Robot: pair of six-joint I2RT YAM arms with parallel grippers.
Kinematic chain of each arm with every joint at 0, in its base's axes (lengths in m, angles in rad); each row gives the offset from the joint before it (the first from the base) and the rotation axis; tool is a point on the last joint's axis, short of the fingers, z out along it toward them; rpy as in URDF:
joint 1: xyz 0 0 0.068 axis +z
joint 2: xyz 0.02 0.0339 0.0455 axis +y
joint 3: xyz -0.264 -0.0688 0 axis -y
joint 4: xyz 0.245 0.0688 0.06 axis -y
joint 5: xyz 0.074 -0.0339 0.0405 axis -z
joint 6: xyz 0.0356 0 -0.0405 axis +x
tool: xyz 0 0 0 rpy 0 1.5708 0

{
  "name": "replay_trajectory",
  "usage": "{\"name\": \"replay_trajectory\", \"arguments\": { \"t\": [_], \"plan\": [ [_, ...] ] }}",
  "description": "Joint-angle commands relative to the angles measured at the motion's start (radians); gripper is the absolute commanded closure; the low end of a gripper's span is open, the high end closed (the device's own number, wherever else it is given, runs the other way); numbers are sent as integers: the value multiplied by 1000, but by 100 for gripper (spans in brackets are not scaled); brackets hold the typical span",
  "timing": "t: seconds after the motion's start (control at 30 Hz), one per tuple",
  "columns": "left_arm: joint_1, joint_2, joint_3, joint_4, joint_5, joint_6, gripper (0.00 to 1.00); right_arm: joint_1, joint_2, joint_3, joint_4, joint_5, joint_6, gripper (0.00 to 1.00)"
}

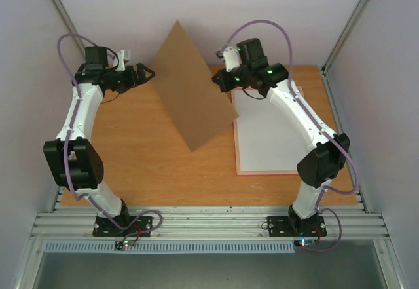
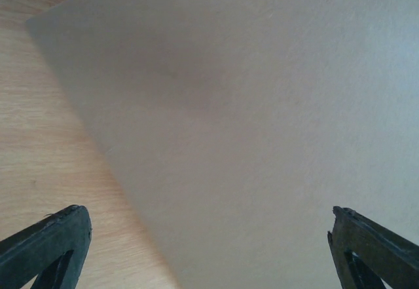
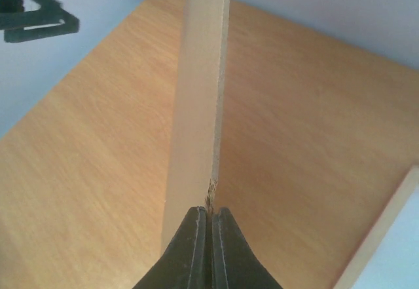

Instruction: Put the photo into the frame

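While the right gripper (image 1: 217, 79) pinches one long edge of the brown backing board (image 1: 193, 86), the board stands raised off the table (image 1: 144, 164) and tilted, so it reads as a tall diamond from above. It is a thin, stiff, matte sheet of plain fibreboard with sharp corners and no print.

From the right wrist it shows nearly edge-on as a narrow pale strip (image 3: 200, 105). The two black fingers (image 3: 196, 250) are pressed together on its lower edge, where the rim looks slightly chipped and frayed.

Just off the board's left corner, the left gripper (image 1: 147, 74) has its jaws spread wide and holds nothing. In its own wrist view the dull tan face of the board (image 2: 262, 105) fills most of the picture. One dark, wedge-shaped fingertip (image 2: 46, 246) sits in each lower corner, and whether the tips touch the board cannot be told.

On the table's right side, partly under the right arm, the frame (image 1: 268, 172) lies flat as a thin pink rectangular rim. A smooth white rectangle fills it, which I take for the photo (image 1: 268, 135) lying plain side up; no printed face shows. One frame corner (image 3: 376, 236) also appears in the right wrist view.

The tabletop is warm orange-brown wood grain with a soft sheen.
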Motion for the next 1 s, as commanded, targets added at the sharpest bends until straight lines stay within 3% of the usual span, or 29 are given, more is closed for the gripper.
{"name": "replay_trajectory", "arguments": {
  "t": [0.0, 0.23, 0.4, 0.63, 0.8, 0.97],
  "plan": [
    [5, -51, 8, 106, -19, -243, 1, 115, 64, 115, 39, 279, -140, 99],
    [4, -127, 19, 212, -80, -414, 1, 242, 182, 308, 41, 459, -264, 99],
    [-2, -171, -72, 360, -78, -539, 1, 333, 249, 379, 54, 569, -357, 99],
    [-7, -158, -43, 237, -168, -574, 1, 453, 282, 374, 116, 648, -487, 99],
    [0, -171, -86, 91, -205, -586, 9, 523, 290, 333, 157, 684, -545, 99],
    [10, -212, -127, -6, -226, -598, 33, 582, 290, 269, 206, 719, -604, 99]
  ]
}}
